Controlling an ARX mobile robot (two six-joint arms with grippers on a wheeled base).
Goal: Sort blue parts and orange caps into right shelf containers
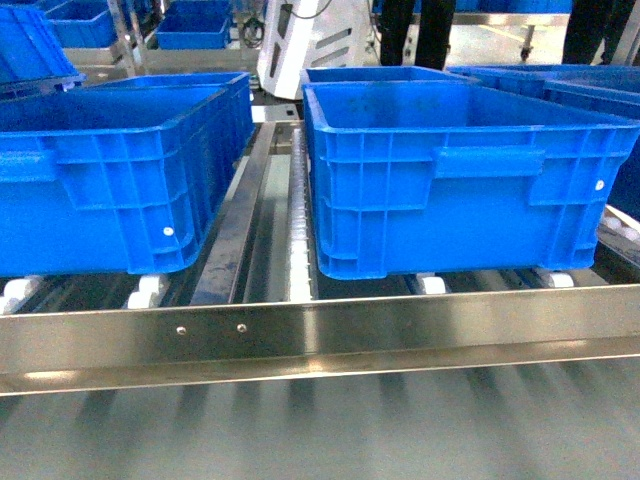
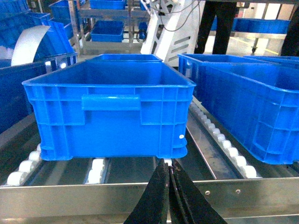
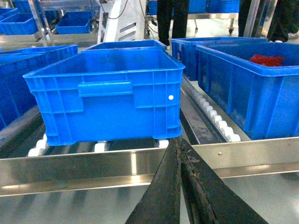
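Large blue crates, the shelf containers, stand on a roller shelf. In the head view one crate (image 1: 110, 190) is on the left and another (image 1: 400, 200) on the right. Neither gripper shows there. My left gripper (image 2: 169, 163) is shut with nothing in it, its tips low in front of a crate (image 2: 112, 126), just before the steel rail. My right gripper (image 3: 179, 141) is shut and empty too, before another crate (image 3: 107, 112). No blue parts or orange caps are in view; what I see of the crates' insides is bare, but for something red in one at the right.
A steel front rail (image 1: 320, 335) runs across the shelf, with white rollers (image 2: 224, 142) and metal dividers between lanes. A crate at the right (image 3: 261, 98) holds something red (image 3: 266, 59). More crates, racks, a white machine (image 1: 300, 45) and people's legs stand behind.
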